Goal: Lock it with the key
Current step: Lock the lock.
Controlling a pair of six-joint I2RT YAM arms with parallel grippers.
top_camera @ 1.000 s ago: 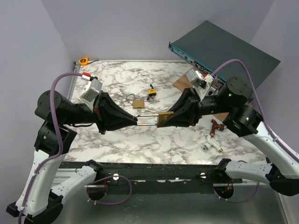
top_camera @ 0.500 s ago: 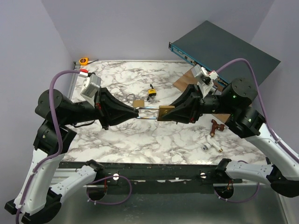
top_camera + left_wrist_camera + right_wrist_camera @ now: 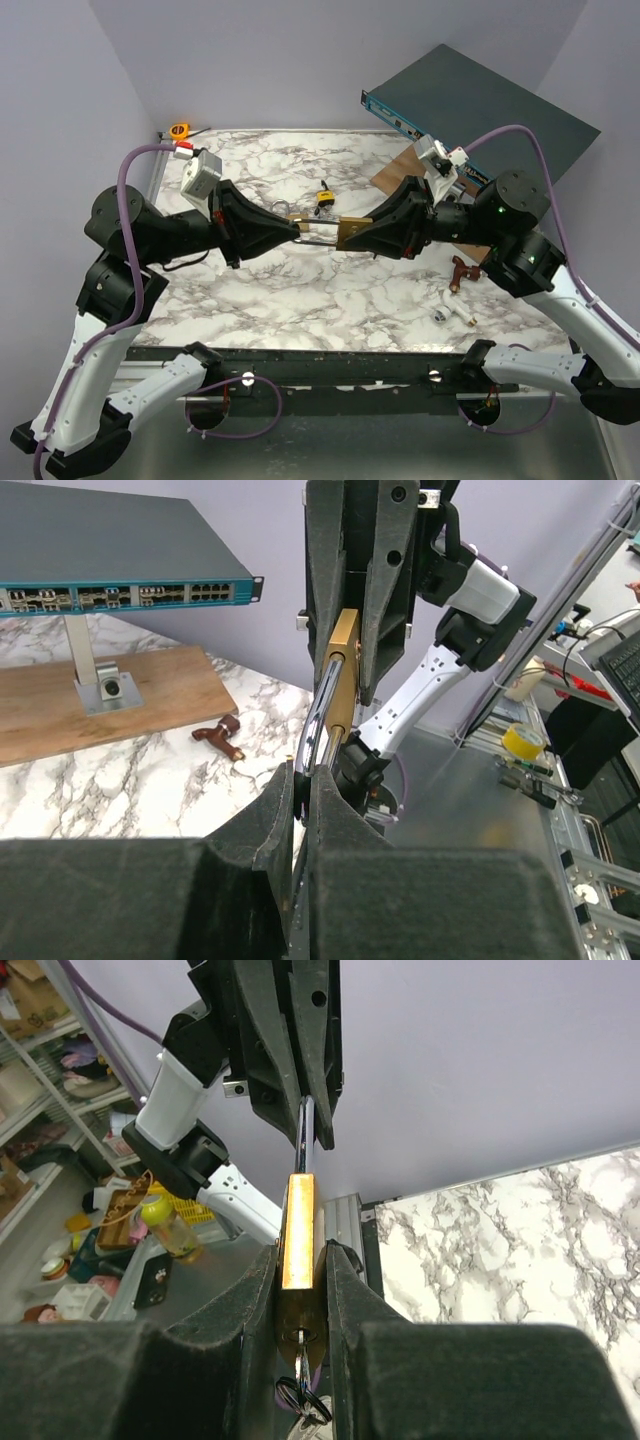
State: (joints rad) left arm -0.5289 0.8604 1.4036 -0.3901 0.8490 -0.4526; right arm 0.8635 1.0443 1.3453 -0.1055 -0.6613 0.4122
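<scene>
Hoists a padlock [image 3: 350,232] clear of the table [image 3: 300,290], slung level between two arms. Pinches the shackle [image 3: 318,232] in the left gripper [image 3: 298,228], closed down tight on the steel loop. Clamps the brass body [image 3: 300,1230] in the right gripper [image 3: 347,236], squeezed onto its flat faces, with the key [image 3: 300,1345] seemingly seated in the keyhole end and its ring dangling between the fingers [image 3: 345,1290]. Seems to split the hold this way so as to press shackle and body together along one straight line while keeping the key end exposed. Shows the shackle drawn well out of the body, so probably not yet locked; cannot tell from any view whether the free leg sits over its hole. Calls next, judging by the task, for a straight push and then a turn of the key. Leaves a smaller lock [image 3: 284,209], half hidden, and a yellow-and-black object [image 3: 325,200] on the marble behind, a red fitting [image 3: 461,271] off to the right, and a switch [image 3: 470,100] on its board [image 3: 392,177] at the back.
</scene>
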